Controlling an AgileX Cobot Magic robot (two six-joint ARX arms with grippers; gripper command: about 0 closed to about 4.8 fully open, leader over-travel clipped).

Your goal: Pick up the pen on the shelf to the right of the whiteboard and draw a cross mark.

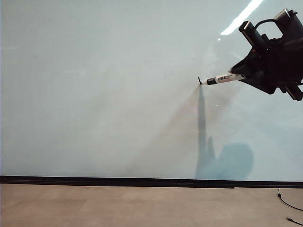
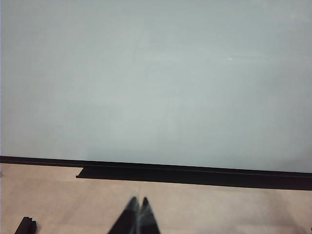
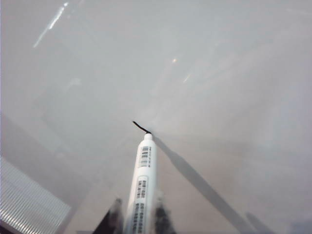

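A: Start with the exterior view. Where is the right gripper point(image 1: 245, 75)?

B: Up near two o'clock in that view, a dark bulk against the whiteboard point(image 1: 104, 94). Its jaws are clamped on the pen point(image 1: 226, 78), which sticks out toward nine o'clock with its black tip touching the board.

A: Any ink there?

B: A short black stroke point(image 1: 200, 80) sits right at the tip, tiny against the board. That is all of the cross mark so far: one small line, no X. The pen's shadow falls toward six o'clock, down to the black strip point(image 1: 142, 181) along the board's lower edge. A thin black cable point(image 1: 288, 203) lies on the floor at five o'clock.

A: Left wrist view?

B: The left gripper point(image 2: 138, 201) shows at six o'clock, fingertips pressed together, holding nothing. It hangs over the pale floor, well apart from the whiteboard point(image 2: 156, 78) and its black ledge point(image 2: 195, 174).

A: Right wrist view?

B: The right gripper point(image 3: 138, 204) is squeezed around the pen's white barrel point(image 3: 142, 187), a dark finger on either side. The pen points to twelve o'clock, its tip on the whiteboard point(image 3: 219, 63), with the short stroke point(image 3: 141, 127) running off toward eleven o'clock.
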